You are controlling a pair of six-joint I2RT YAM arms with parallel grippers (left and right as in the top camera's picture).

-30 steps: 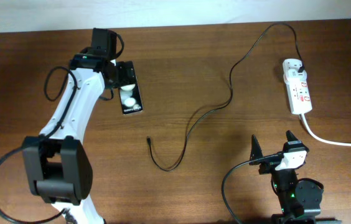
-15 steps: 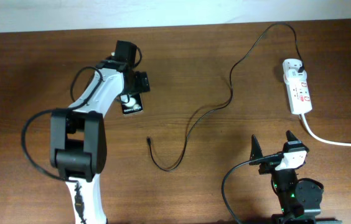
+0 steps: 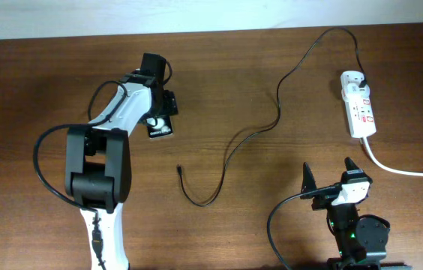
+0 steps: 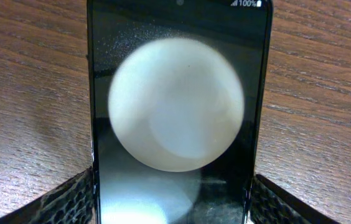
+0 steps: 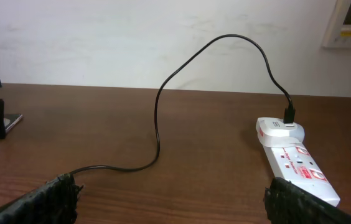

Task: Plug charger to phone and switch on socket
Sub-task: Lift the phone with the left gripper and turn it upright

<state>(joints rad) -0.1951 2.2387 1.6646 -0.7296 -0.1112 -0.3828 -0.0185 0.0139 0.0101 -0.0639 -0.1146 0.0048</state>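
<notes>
The phone [image 3: 159, 130], a glossy black slab with white text at its near end, lies on the table at upper left. My left gripper [image 3: 162, 107] is over it. In the left wrist view the phone [image 4: 175, 74] fills the space between my left gripper's [image 4: 172, 208] fingers, which are closing on both long edges. The charger [image 3: 230, 150] runs from the socket [image 3: 360, 109] across the table, and its connector tip [image 3: 179, 170] lies free. My right gripper [image 3: 330, 180] is open and empty, raised near the front edge. It also shows in the right wrist view [image 5: 178, 205].
A thick white cord [image 3: 410, 172] leaves the socket toward the right edge. In the right wrist view the socket [image 5: 297, 163] lies ahead to the right, with the charger's plug [image 5: 289, 114] in its far end. The charger's black cable [image 5: 158, 118] arcs in front of a white wall.
The left arm's elbow has swung right, and its gripper has shifted right and slightly down over the phone. The phone's near end has hardly moved. The right arm has not moved.
</notes>
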